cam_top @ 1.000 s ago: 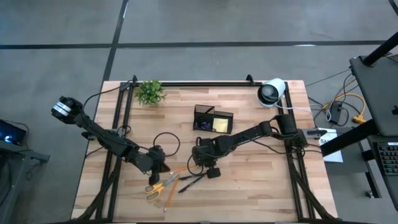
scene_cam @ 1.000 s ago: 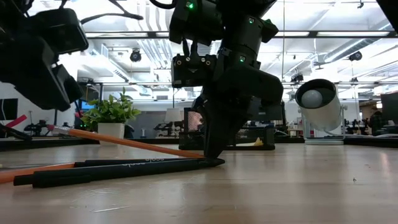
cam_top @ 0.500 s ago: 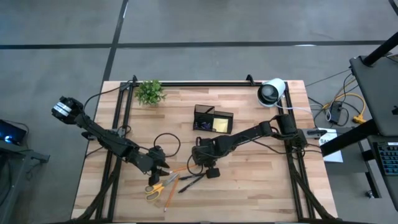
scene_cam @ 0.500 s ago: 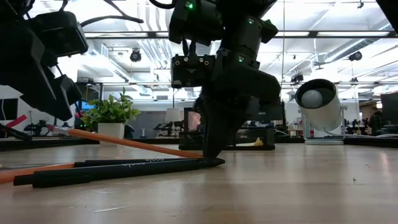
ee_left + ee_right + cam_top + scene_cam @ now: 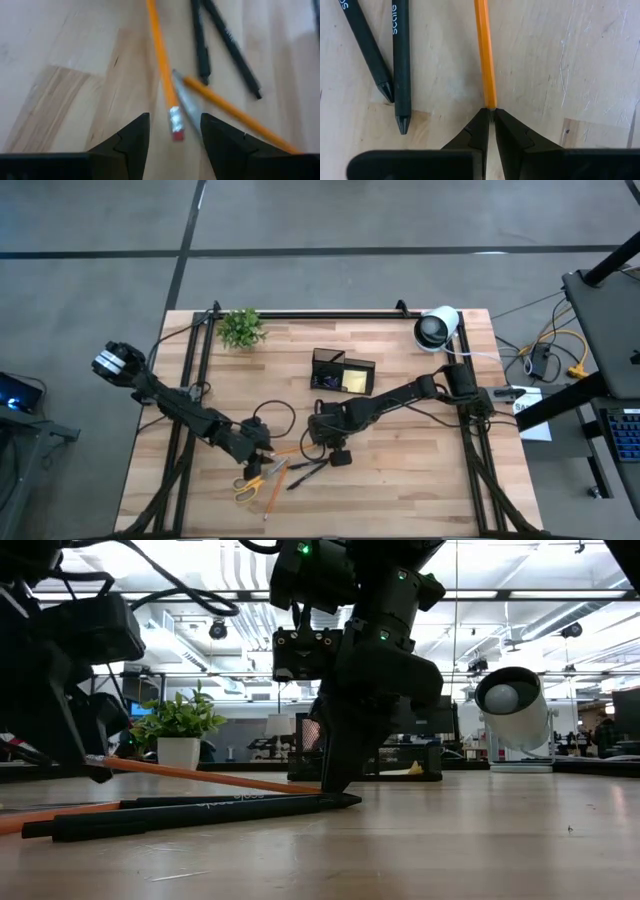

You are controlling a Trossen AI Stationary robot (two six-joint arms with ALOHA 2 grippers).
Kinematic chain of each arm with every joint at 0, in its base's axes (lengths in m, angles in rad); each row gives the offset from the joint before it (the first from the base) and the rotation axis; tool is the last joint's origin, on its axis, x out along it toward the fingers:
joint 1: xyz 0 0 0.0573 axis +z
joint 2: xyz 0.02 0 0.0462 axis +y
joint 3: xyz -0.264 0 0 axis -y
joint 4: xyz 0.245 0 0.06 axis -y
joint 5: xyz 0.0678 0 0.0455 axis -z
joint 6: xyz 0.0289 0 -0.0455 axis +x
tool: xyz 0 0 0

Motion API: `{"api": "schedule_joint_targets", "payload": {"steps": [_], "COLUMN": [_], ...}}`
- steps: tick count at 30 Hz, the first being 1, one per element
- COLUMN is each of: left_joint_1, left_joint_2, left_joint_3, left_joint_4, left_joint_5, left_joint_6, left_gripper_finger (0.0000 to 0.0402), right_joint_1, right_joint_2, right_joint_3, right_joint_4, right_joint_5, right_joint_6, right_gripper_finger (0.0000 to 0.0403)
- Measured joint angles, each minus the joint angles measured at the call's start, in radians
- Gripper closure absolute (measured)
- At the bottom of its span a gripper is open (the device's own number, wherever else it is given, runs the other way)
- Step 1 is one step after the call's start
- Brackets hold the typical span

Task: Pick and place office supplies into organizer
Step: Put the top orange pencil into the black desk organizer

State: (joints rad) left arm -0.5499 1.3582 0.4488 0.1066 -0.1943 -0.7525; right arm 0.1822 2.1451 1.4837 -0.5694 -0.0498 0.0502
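Note:
An orange pencil point(image 5: 485, 55) is held at a slant, and my right gripper point(image 5: 491, 111) is shut on one end of it. My left gripper point(image 5: 174, 120) is open, with one finger on each side of the pencil's eraser end point(image 5: 176, 133), apart from it. A second orange pencil point(image 5: 235, 115), two dark pens point(image 5: 395, 60) and yellow-handled scissors point(image 5: 250, 480) lie close by. The black mesh organizer point(image 5: 343, 370) stands farther back, with a yellow sticky pad point(image 5: 354, 381) in one compartment. My right gripper pinches the pencil's bare end point(image 5: 490, 104) between its two fingertips. The fingers come steeply from above, slanting, and run in line with the pencil. The pencil's other end is up off the table, toward my left gripper.
A small green plant point(image 5: 241, 328) stands at the far left. A big white-and-black lamp point(image 5: 437, 327) stands at the far right. A loop of dark cable point(image 5: 278, 418) lies behind my left gripper. Bare wood stretches along the near right of the table point(image 5: 420, 490).
My left gripper has opened and come down toward the pencil's eraser end. My right gripper has stayed shut on the pencil's other end.

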Motion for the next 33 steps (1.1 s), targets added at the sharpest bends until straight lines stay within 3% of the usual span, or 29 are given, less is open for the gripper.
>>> {"api": "schedule_joint_targets", "payload": {"steps": [6,18,29,33], "left_joint_1": [0.001,0.001,0.001,0.01], "left_joint_2": [0.0,0.012,0.049,0.011], "left_joint_3": [0.001,0.001,0.01,0.031], "left_joint_4": [0.01,-0.011,-0.015,-0.104], "left_joint_5": [-0.023,-0.019,0.002,-0.028], "left_joint_6": [-0.001,0.005,0.034,0.056], "left_gripper_finger": [0.0248,0.0351,0.0392,0.0396], "right_joint_1": [0.0,0.0,0.001,0.001], "right_joint_2": [0.0,0.0,-0.015,-0.058], "right_joint_3": [0.0,0.0,-0.003,-0.003], "right_joint_4": [0.0,0.002,-0.012,-0.035], "right_joint_5": [0.0,0.0,0.004,0.069], "right_joint_6": [0.0,0.001,0.019,0.067], "right_gripper_finger": [0.038,0.038,0.038,0.038]}}
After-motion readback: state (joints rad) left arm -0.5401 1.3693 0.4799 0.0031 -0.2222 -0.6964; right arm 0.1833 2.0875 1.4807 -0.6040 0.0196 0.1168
